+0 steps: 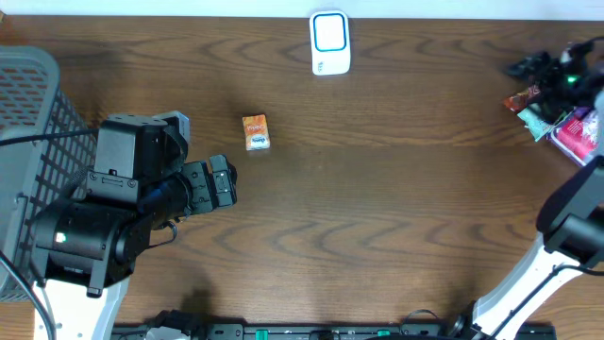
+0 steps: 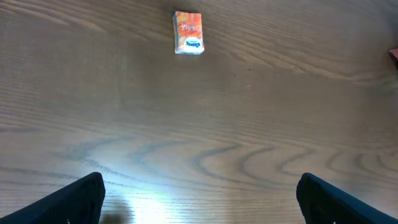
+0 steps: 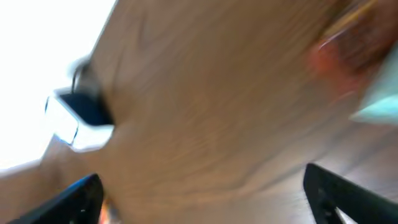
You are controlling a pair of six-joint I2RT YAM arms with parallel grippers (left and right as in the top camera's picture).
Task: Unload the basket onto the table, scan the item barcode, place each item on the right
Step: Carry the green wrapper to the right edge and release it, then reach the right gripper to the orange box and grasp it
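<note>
A small orange packet (image 1: 256, 132) lies flat on the wooden table, left of centre; the left wrist view has the packet (image 2: 188, 32) far ahead at the top. My left gripper (image 1: 225, 183) (image 2: 199, 200) hovers below and left of it, open and empty. The white barcode scanner (image 1: 330, 42) stands at the table's back edge. My right gripper (image 1: 530, 68) (image 3: 202, 199) is at the far right, above a pile of packets (image 1: 559, 118), open with nothing between its fingers. The right wrist view is blurred, showing the scanner (image 3: 79, 119) at left and a red packet (image 3: 329, 53).
A grey mesh basket (image 1: 28, 104) stands at the left edge, beside the left arm. The right arm's base (image 1: 528, 283) rises from the front right corner. Bare wood lies between the orange packet and the pile.
</note>
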